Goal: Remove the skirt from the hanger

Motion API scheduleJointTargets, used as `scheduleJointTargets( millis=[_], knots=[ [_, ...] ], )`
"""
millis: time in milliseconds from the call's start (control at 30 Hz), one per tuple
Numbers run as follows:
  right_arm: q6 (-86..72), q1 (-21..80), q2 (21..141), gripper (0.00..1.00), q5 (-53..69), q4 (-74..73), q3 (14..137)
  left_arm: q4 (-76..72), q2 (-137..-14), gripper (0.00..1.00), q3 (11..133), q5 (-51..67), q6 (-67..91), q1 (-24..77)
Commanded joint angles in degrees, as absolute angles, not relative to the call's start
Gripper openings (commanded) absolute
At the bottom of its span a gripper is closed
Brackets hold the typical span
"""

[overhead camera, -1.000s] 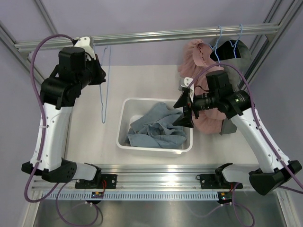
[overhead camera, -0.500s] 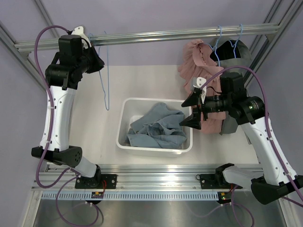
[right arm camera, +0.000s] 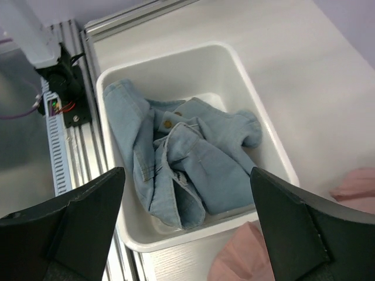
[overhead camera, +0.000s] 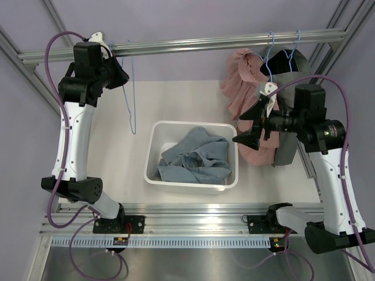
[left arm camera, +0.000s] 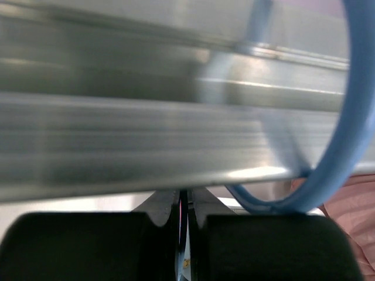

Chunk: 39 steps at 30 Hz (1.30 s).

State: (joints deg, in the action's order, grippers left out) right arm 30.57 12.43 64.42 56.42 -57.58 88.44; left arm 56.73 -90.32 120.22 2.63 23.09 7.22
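The denim skirt [overhead camera: 196,158] lay crumpled in the white bin [overhead camera: 151,153] on the counter, directly below the right tool [overhead camera: 246,126], whose fingers stood wide apart and held nothing. The bare blue hanger [left arm camera: 357,105] hooked over the rail [overhead camera: 193,44] just beside the left tool [left arm camera: 183,225], whose fingers were pressed together; whether they pinched the wire could not be told. Removal looked done, so the next move was probably to let go of the hanger and back away without knocking it off the rail
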Motion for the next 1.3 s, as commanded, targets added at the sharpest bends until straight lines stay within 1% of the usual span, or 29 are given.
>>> scheduleJointTargets(
  millis=[0, 33, 67, 133, 167, 200, 233, 267, 367, 400, 433, 600, 700, 767, 933, 1000, 1033, 1067, 1133, 1167, 1200, 1267],
  knots=[
    [23.3, 7.1, 63.6, 0.96, 57.5, -52.3, 93.2, 51.4, -88.3, 0.09, 118.5, 4.0, 23.8, 6.5],
    [18.6, 5.8, 64.1, 0.96, 57.0, -49.6, 94.0, 50.9, -87.5, 0.15, 117.5, 4.0, 23.8, 6.5],
    [16.1, 4.5, 64.5, 0.97, 55.3, -48.6, 96.0, 50.5, -86.0, 0.28, 115.7, 4.3, 23.7, 6.5],
    [10.1, 1.3, 66.6, 0.99, 52.8, -47.1, 98.7, 50.2, -84.4, 0.41, 114.5, 4.7, 23.7, 6.5],
    [8.0, 0.9, 67.7, 0.99, 47.6, -47.2, 101.8, 50.2, -83.7, 0.48, 113.2, 5.2, 23.7, 6.5],
    [6.7, 0.4, 68.6, 1.0, 44.7, -47.6, 103.5, 50.1, -81.8, 0.62, 112.4, 5.2, 23.6, 6.6],
    [5.3, 0.4, 70.7, 0.99, 42.6, -48.9, 105.2, 50.1, -80.8, 0.69, 111.7, 5.4, 23.6, 6.6],
    [4.6, 0.4, 71.6, 0.99, 37.8, -49.0, 107.8, 50.0, -78.6, 0.78, 110.1, 5.4, 23.3, 6.6],
    [2.8, 0.4, 74.4, 0.96, 29.0, -47.6, 111.2, 50.4, -75.5, 0.86, 107.8, 5.3, 22.1, 6.5],
    [2.3, 0.4, 75.1, 0.95, 26.4, -47.0, 111.8, 50.5, -73.2, 0.95, 107.2, 4.9, 21.9, 6.6],
    [1.2, 0.4, 76.5, 0.94, 21.9, -45.7, 113.4, 50.7, -72.1, 0.96, 106.6, 4.7, 21.5, 6.5],
    [3.7, 0.4, 82.3, 0.92, 17.8, -43.4, 116.8, 51.9, -64.9, 0.99, 101.3, 3.2, 19.8, 6.5],
    [7.2, 0.4, 84.7, 0.91, 19.4, -42.5, 117.6, 51.8, -59.3, 0.99, 97.2, 3.3, 19.5, 6.5],
    [11.0, 0.4, 87.2, 0.91, 20.5, -41.9, 118.2, 50.8, -55.0, 0.99, 92.5, 5.0, 19.7, 6.5],
    [16.1, 0.4, 90.8, 0.87, 21.4, -40.2, 117.9, 48.2, -47.6, 0.99, 82.9, 12.3, 20.8, 6.5],
    [16.8, 0.4, 91.8, 0.81, 22.1, -39.6, 117.6, 47.3, -45.3, 0.99, 81.4, 14.2, 20.8, 6.5],
    [17.0, 0.4, 92.1, 0.78, 23.4, -39.7, 117.9, 46.2, -44.7, 0.99, 81.0, 17.3, 20.8, 6.5],
    [17.5, 0.4, 92.5, 0.7, 24.0, -39.9, 117.9, 45.7, -44.3, 0.98, 80.4, 18.9, 21.2, 6.5],
    [17.8, 0.4, 93.3, 0.63, 25.4, -40.3, 117.9, 44.9, -44.7, 0.95, 81.0, 23.5, 21.8, 6.6],
    [17.8, 0.4, 93.5, 0.61, 25.5, -40.3, 117.9, 44.6, -45.1, 0.92, 81.5, 25.0, 22.5, 6.6],
    [17.6, -1.2, 93.8, 0.54, 25.7, -40.2, 117.9, 44.1, -45.7, 0.91, 81.7, 26.2, 23.0, 6.7],
    [17.6, -1.3, 93.8, 0.46, 27.0, -40.3, 118.0, 42.5, -46.0, 0.9, 82.0, 28.2, 23.8, 7.3]
  ],
)
